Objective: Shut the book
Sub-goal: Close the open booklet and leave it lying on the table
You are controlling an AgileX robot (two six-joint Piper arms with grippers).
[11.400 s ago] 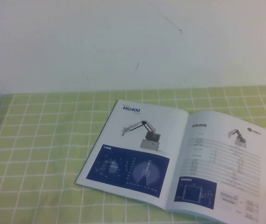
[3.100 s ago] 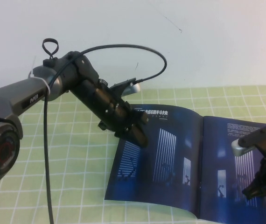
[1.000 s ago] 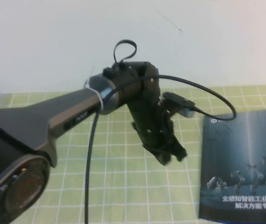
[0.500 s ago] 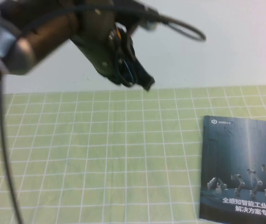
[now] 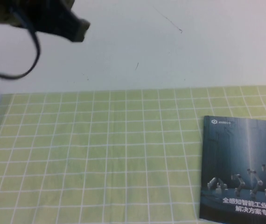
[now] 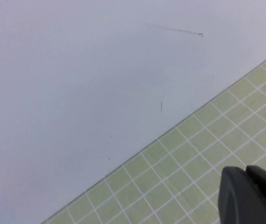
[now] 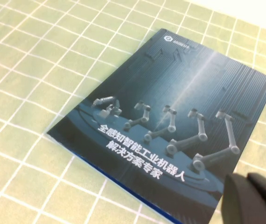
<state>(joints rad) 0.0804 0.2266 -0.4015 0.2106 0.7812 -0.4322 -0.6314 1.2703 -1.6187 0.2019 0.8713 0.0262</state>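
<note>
Main risk, as a judgement: the right end effector (image 7: 254, 198) sits low over the near corner of the brochure (image 7: 163, 123). If that arm sweeps sideways instead of going straight up, it could snag the cover, flip it open or drag the brochure across the cloth. A thin stapled cover could also spring up by itself, though it looks flat here. Only a dark tip of the right end effector shows, in the right wrist view. Open or closed cannot be told, nor whether it touches the cover, and nothing appears to be held. It does not show in the high view at all. The left end effector (image 6: 250, 196) is raised high at the upper left of the high view, in front of the white wall (image 5: 170, 46), well apart from the brochure. How far open cannot be told, and it appears to be carrying nothing. Its black cable (image 5: 11, 70) hangs in a loop below it, clear of the table, so snag risk is low. The brochure lies closed and flat on the right side of the table, front cover up: dark blue, a row of robot arms, Chinese title. It rests on the green checked tablecloth (image 5: 100, 154) and runs off the high view's right edge. The task looks done.
</note>
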